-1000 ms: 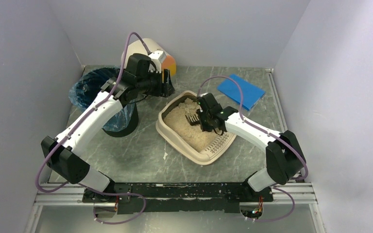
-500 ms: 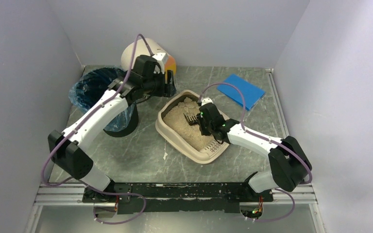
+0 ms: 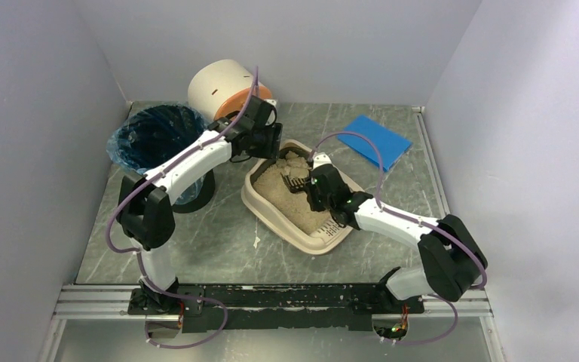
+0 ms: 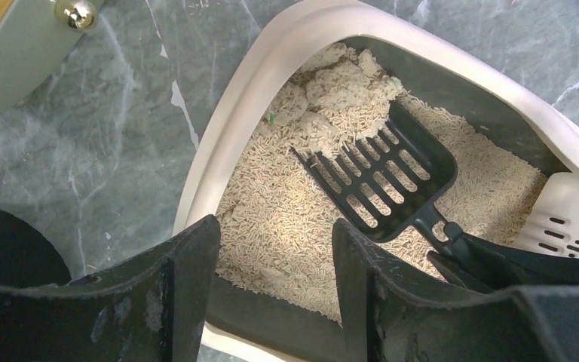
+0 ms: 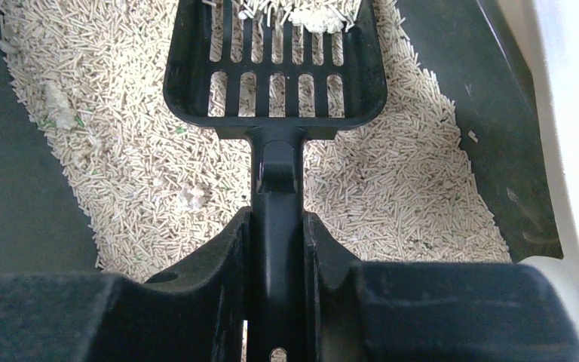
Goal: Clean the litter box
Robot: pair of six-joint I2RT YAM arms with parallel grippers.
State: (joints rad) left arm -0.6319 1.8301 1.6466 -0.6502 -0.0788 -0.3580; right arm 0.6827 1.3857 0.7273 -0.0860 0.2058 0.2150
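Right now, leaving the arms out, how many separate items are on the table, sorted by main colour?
Beige: 1, litter box
Black: 2, scoop, bin with blue liner
Blue: 1, flat sheet
White: 1, round tub on its side
Total: 5

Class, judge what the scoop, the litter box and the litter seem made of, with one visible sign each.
The scoop: probably moulded plastic, matt black; crisp even slots.
The litter box: likely plastic, smooth beige with a soft sheen; rolled rim.
The litter: pale short pellets, dull and fibrous-looking; exact material unclear.
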